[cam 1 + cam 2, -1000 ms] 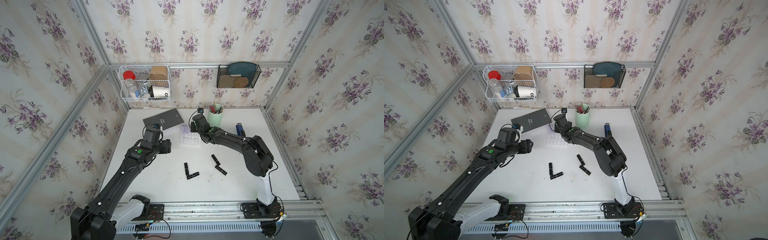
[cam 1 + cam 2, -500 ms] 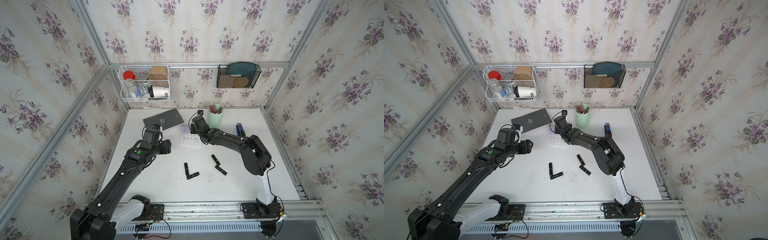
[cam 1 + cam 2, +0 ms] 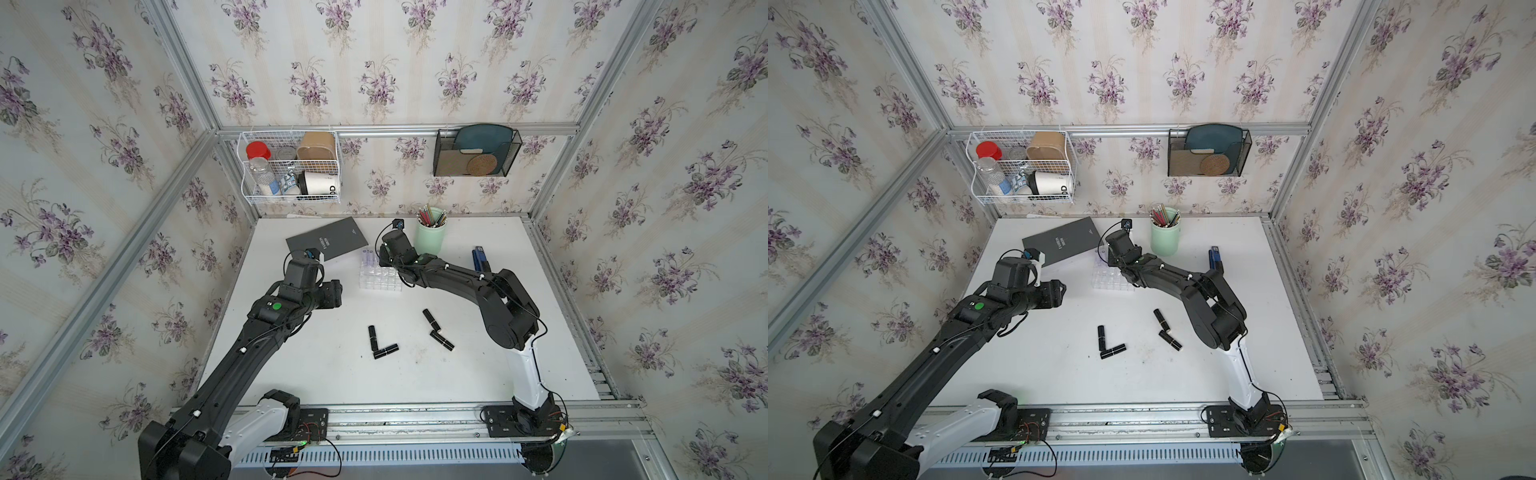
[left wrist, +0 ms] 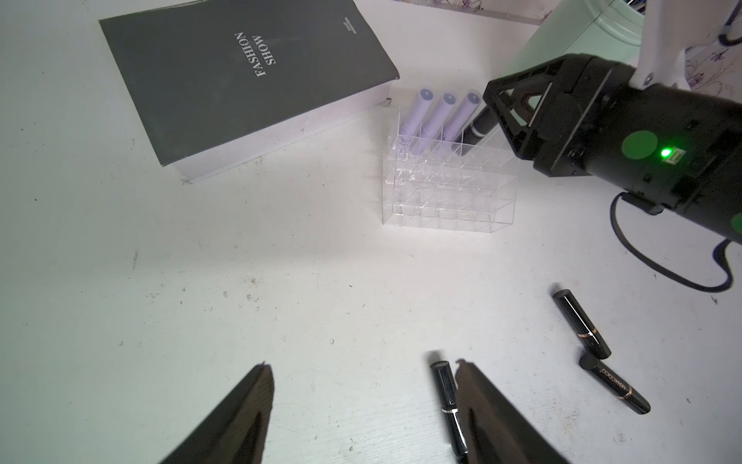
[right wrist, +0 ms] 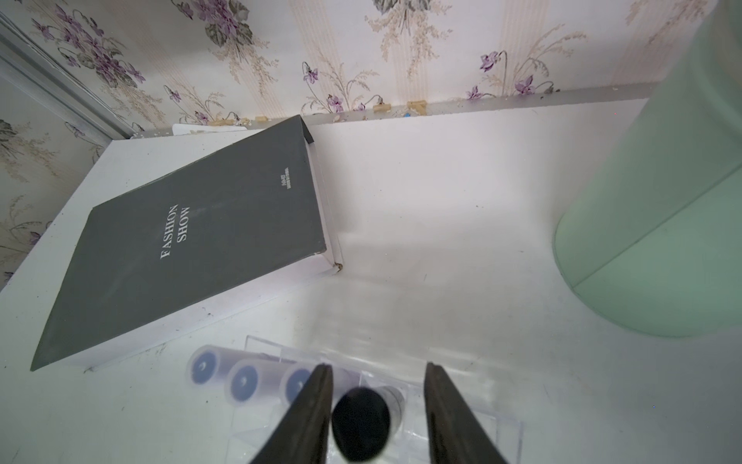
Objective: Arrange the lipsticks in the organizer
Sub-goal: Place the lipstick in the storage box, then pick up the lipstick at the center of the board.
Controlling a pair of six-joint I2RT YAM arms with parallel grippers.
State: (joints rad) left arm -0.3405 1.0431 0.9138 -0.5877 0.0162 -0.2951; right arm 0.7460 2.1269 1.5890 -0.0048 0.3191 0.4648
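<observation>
Lipstick placement: one black lipstick [image 5: 361, 426] stands in a cell of the organizer [image 4: 449, 209], in the row farthest from the robot, directly between the fingers of the right gripper [image 5: 377, 367].

1. Right gripper – fingers
- The fingers are parted to a moderate width, wider than the cap, and do not clamp it.
- The finger on the lilac side [image 5: 309, 418] lies against or just beside the cap; contact cannot be confirmed.
- The opposite finger [image 5: 449, 418] stands apart from the cap, with a visible gap.
- Three lilac lipsticks [image 4: 441, 116] fill the adjoining cells of the same row, just outside the lilac-side finger.
- The rows of the organizer nearer the robot show no tubes.

2. Left gripper – fingers
- The left gripper [image 4: 361, 365] hovers above the table [image 4: 200, 261], fingers spread wide.
- Nothing is held or touched; only bare table shows between the fingertips.
- One loose lipstick [image 4: 447, 401] lies flat on the table just inside one finger [image 4: 494, 413], which partly covers it in the left wrist view.
- Two more loose tubes [image 4: 582, 323] [image 4: 614, 387] lie outside that same finger, close to each other.
- In a top view, a fourth loose tube [image 3: 385, 351] lies at an angle to the first, their ends close together.
- The organizer sits well beyond the fingertips.
</observation>
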